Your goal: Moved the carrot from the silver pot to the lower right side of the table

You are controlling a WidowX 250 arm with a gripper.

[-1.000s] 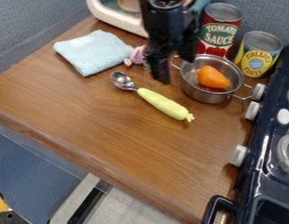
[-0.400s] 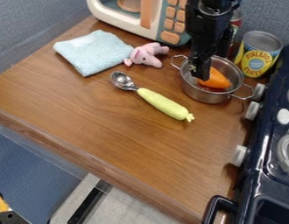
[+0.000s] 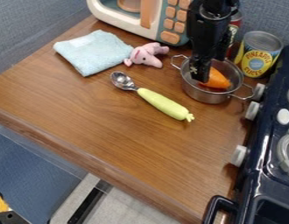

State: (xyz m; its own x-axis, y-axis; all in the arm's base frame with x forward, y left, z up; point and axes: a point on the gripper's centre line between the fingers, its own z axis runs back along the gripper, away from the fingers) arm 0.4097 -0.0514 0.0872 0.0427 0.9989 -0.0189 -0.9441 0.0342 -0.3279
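Camera view, fingers [image 3: 200,72] in silver pot [image 3: 208,95] beside 1 carrot [image 3: 218,80], cannot tell whether clenched or released

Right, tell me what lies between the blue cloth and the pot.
A pink stuffed toy lies between the cloth and the pot, as the camera view shows.

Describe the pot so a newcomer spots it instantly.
Find the dark stove along the right edge. Just left of its upper knobs sits the pot: small, silver, two loop handles, orange carrot inside. Unlike the cans behind, it's open and unlabelled.
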